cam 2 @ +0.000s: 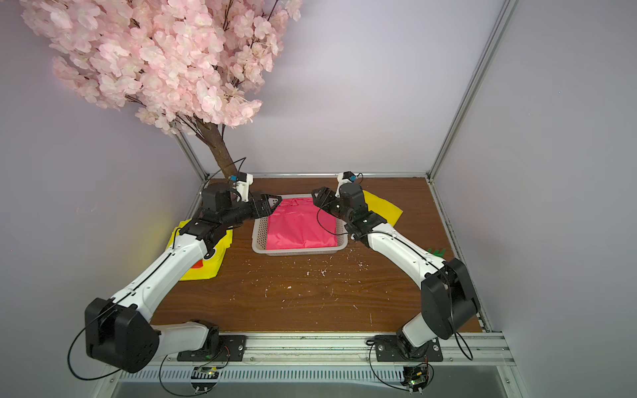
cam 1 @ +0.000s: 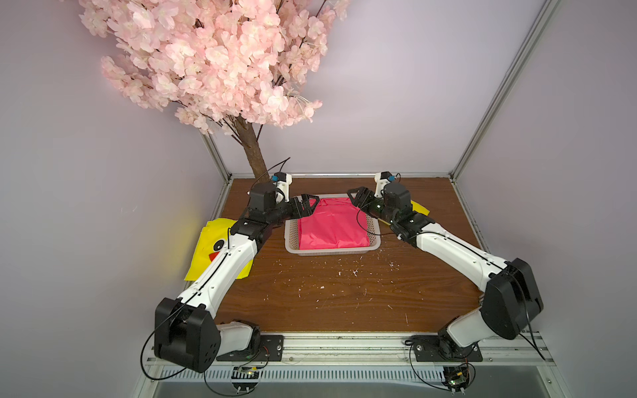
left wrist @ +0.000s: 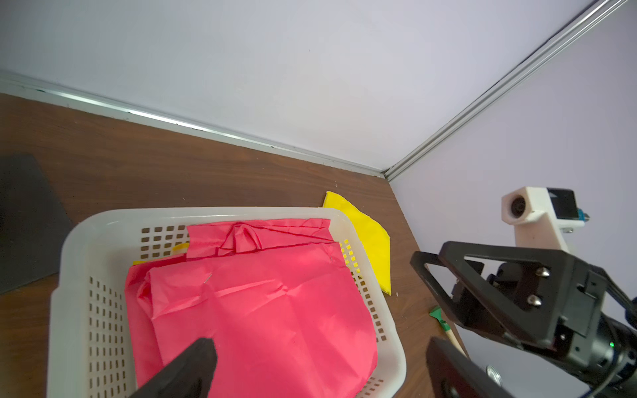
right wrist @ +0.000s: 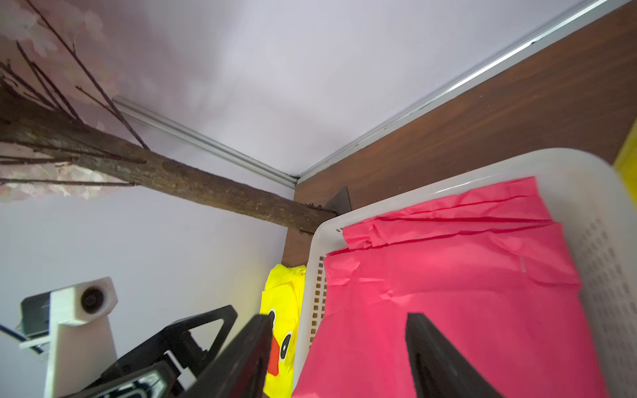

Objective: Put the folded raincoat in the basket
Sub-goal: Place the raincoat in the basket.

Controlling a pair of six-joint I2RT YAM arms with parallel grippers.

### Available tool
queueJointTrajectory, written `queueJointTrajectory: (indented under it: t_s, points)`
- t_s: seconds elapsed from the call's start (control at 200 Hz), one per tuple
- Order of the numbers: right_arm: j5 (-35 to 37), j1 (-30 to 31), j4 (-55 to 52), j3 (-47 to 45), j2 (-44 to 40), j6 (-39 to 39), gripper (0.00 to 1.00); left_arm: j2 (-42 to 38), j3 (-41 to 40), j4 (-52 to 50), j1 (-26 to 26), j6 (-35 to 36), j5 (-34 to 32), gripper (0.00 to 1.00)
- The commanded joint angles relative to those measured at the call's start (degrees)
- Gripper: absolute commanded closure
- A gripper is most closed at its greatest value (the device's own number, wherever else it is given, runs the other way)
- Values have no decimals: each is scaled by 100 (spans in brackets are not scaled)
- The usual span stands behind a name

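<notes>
a lab robot cell: a brown wood-grain tabletop (cam 1: 344, 303) boxed by lilac wall panels (cam 1: 396, 103) on silver aluminium framing (cam 1: 500, 93), with two white-and-black robot arms (cam 1: 224, 268) (cam 1: 455, 251) bolted to a slotted aluminium rail (cam 1: 344, 346) along its near edge.

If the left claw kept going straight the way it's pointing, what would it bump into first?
Probably the folded pink raincoat in the white perforated plastic basket, lying just ahead of the open left gripper; its tilt is hard to judge.

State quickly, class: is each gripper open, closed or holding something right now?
Left gripper: open, holding nothing, over the pink raincoat in the basket.
Right gripper: open, holding nothing, over the same raincoat.
</notes>
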Motion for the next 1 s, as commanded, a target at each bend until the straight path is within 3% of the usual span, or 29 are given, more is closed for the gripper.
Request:
queueJointTrajectory:
  t_s: [0.0,0.24,0.58,0.796,0.996]
  points:
    - [-445,224,-488,180,337,-248,33,248,-79,320,-394,-245,277,1]
    - [-398,394,-316,-480,572,-7,33,312,-1183,1389,-526,-928,303,1]
    - [-435,174,-153,-814,914,107,32,924,-1864,1749,-226,-887,284,1]
    - [-652,123,-118,-599,967,105,32,974,-1771,1560,10,-723,243,1]
    - [-862,107,-374,27,812,-79,33,691,-933,1090,12,-582,281,1]
